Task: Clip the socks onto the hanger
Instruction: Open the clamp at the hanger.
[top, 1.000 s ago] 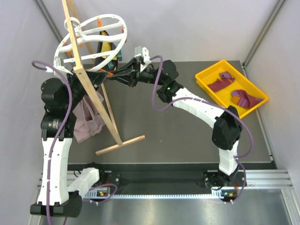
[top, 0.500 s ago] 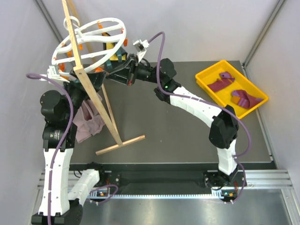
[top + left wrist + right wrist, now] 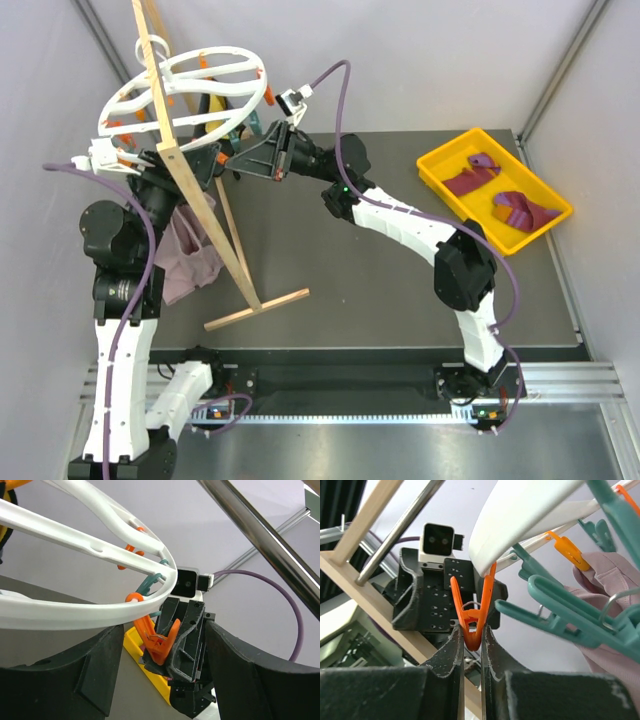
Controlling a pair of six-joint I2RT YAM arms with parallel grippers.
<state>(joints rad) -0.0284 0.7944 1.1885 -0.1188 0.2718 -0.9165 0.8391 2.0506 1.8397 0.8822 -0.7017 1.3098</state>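
Looking up btwn wide-spread dark fingers (image 3: 100, 675) of left pincer (image 3: 165, 670), one at each btm corner. Across upper left of frame: white hanger (image 3: 75, 615) rim w/ spokes, orange clip (image 3: 159, 641) dangling from rim at ctr, teal clip (image 3: 149, 582) just behind. Closed on orange clip's lower end: black right pincer (image 3: 167, 652), wrist cam (image 3: 187, 584) above it, purple cable (image 3: 280, 587) looping away. Below clip, strip of yellow tray (image 3: 145, 667). Upper rt of frame: metal rod (image 3: 265, 545) running diag.
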